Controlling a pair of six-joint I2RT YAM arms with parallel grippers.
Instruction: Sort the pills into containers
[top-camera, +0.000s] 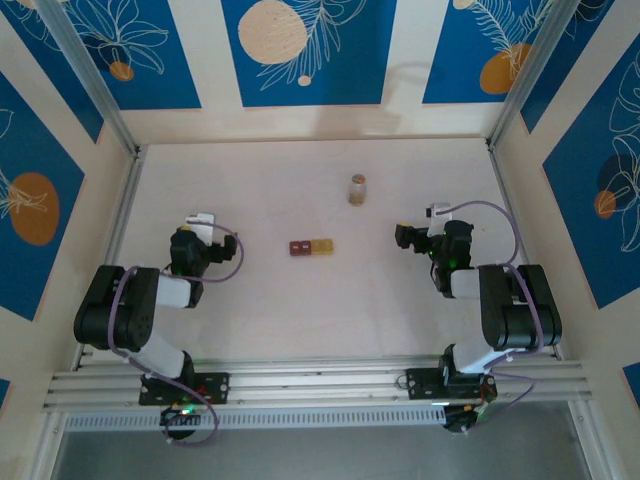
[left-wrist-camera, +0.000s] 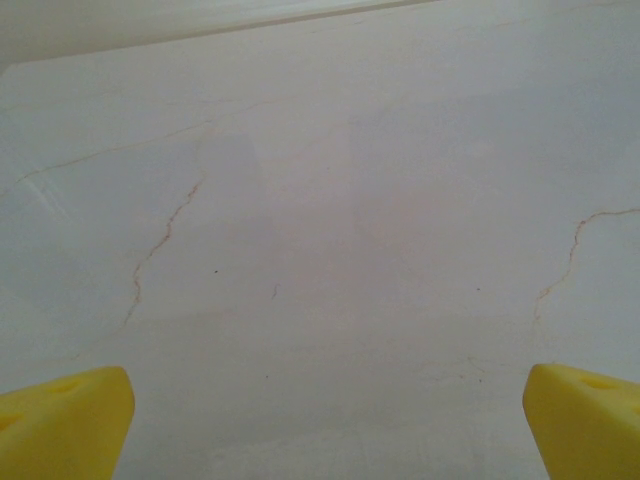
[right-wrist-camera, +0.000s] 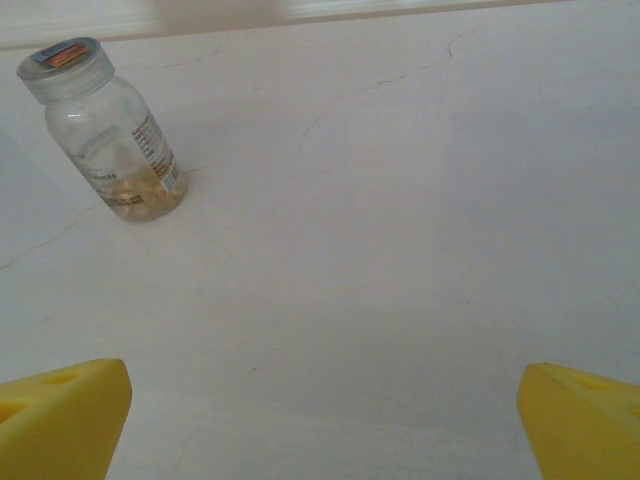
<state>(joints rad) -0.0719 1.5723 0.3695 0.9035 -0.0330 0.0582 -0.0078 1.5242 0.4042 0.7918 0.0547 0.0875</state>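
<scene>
A: How much room is there to move?

B: Plenty. The table (top-camera: 300, 310) is hemmed in by a metal rail (top-camera: 122, 210) down each side and a pale wall (top-camera: 310, 120) at the back. Between the two arms there is a wide stretch of bare tabletop.

A: Where are the containers?

B: The containers (top-camera: 311, 247) sit mid-table between the arms, well apart from both. The dark red box is on the left, touching the yellow one.

A: And the pills?

B: The pills (right-wrist-camera: 148, 196) lie yellowish at the bottom of a clear bottle (right-wrist-camera: 105, 130). It stands behind the containers, nearer the back wall.

A: What about the pincers?

B: The left gripper (left-wrist-camera: 327, 400) is spread wide and holds nothing, with bare table between its yellow fingers (left-wrist-camera: 60, 420). The right gripper (right-wrist-camera: 325, 398) is just as wide and also empty, with the bottle ahead to its left.

A: Can you read any writing?

B: There is fine print on the bottle's label (right-wrist-camera: 160, 150) and an orange and blue sticker on the lid (right-wrist-camera: 62, 62). Both are too small to read.
</scene>
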